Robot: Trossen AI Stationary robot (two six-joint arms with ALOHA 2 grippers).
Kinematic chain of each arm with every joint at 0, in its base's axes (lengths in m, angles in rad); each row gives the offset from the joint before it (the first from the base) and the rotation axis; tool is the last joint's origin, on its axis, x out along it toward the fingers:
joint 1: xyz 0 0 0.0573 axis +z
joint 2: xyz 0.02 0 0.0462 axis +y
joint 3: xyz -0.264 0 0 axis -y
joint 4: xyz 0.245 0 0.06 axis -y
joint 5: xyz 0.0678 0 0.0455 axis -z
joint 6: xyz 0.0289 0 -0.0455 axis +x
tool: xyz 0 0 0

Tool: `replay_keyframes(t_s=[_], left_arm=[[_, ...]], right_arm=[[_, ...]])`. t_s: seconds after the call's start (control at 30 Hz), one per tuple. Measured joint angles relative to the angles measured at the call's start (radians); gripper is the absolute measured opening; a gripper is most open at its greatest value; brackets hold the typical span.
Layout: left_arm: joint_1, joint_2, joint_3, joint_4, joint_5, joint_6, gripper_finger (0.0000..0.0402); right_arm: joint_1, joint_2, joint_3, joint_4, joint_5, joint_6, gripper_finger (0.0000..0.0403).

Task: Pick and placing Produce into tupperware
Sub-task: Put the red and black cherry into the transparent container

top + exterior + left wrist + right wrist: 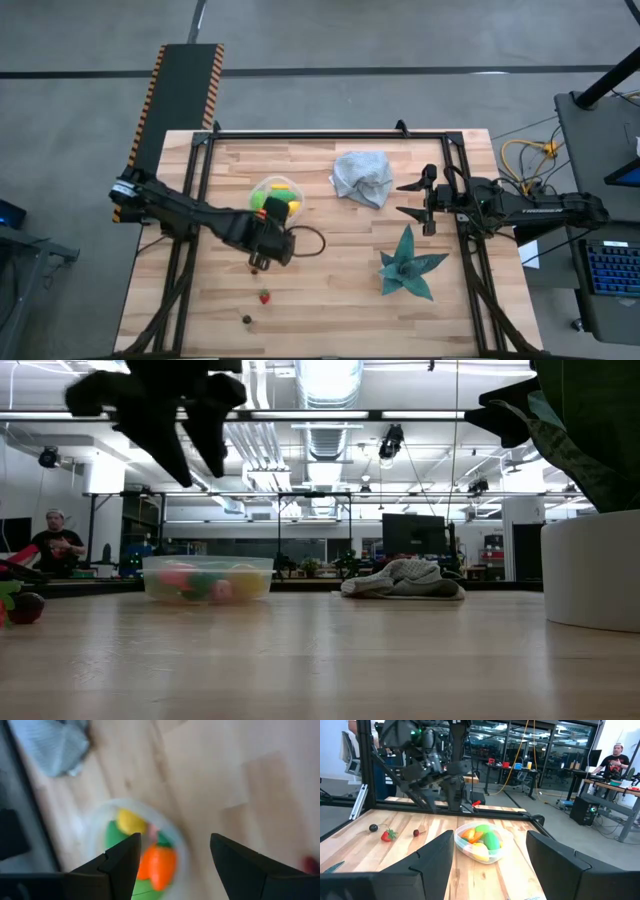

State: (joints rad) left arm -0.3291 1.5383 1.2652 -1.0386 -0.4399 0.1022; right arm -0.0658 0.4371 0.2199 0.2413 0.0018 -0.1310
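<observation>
Clear tupperware (276,194) holds produce (273,204) at our left gripper's (256,266) twelve o'clock; a strawberry (264,296) lies at six. Both jaws gape empty, right gripper (410,199) waiting.

Bare wood between tupperware (276,196) and grey cloth (362,176), teal star piece (409,265) crowding the right arm's side
</observation>
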Motion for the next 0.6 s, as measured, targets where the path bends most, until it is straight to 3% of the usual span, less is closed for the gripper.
replay_keyframes(t_s=[0.6], left_arm=[[-0.125,-0.001,-0.154,-0.023,0.288,-0.495,0.0224]], right_arm=[[0.000,0.000,0.000,0.001,0.000,0.003,0.0242]])
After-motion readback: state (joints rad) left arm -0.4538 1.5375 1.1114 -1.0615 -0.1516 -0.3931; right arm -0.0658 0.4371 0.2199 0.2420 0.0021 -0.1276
